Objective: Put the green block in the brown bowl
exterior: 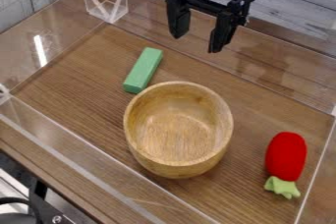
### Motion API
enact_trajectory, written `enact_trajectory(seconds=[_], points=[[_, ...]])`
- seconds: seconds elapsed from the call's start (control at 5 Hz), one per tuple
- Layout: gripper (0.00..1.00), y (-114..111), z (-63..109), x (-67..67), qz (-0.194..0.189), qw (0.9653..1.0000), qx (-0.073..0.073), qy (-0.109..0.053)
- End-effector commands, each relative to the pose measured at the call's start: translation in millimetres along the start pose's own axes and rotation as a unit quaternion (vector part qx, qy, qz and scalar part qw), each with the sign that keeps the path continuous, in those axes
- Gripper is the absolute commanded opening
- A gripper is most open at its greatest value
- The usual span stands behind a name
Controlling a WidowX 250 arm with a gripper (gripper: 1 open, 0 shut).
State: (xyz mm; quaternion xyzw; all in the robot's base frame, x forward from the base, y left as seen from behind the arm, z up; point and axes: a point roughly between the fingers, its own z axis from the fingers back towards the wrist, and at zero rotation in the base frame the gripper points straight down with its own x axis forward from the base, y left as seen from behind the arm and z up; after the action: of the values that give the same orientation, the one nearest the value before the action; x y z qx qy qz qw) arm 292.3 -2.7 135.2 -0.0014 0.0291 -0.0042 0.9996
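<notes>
Front edge: a clear low wall [79, 159] runs along the near side of the wooden table [79, 100], with dark gear just showing at the bottom left corner.
Strawberry toy [285, 162]: red, lying at the near right, its green leaves toward the viewer; well apart from the bowl's rim.
Brown bowl [179, 128]: round, light wood with grain, upright and empty, sitting near the middle of the table.
Green block [143, 70]: a flat light green bar lying flat on the table just beyond the bowl's far left rim, near it; I cannot tell whether a gap remains between them.
Block's long axis: it runs diagonally, the near end down and left, the far end up and right, pointing roughly toward the gripper's side.
Gripper [196, 28]: black, hanging above the table behind the block and to its right, pointing down; the two fingers [221, 33] stand spread apart with nothing between them, clear of the block.
Far left: a small clear plastic piece [105, 6] stands at the back.
Surface: wood-grain brown, glossy with reflections, enclosed by transparent walls.
Room: pale planks behind the far wall.
</notes>
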Motion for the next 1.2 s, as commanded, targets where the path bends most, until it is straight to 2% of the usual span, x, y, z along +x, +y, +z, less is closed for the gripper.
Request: enact_trajectory(seconds=[0.0,0.2,0.4,0.6,1.0], points=[[1.00,10.7,-12.4,1.5,0.025,0.9996,-0.001,0.014],[1.00,23.0,-21.4,-3.9,0.054,0.9985,0.002,0.008],[1.00,38.0,-25.0,-8.4,0.077,0.9970,0.005,-0.011],[1.00,50.3,-28.6,-4.9,0.082,0.9962,0.007,-0.028],[1.00,51.3,-41.7,7.0,0.091,0.9953,0.013,-0.032]])
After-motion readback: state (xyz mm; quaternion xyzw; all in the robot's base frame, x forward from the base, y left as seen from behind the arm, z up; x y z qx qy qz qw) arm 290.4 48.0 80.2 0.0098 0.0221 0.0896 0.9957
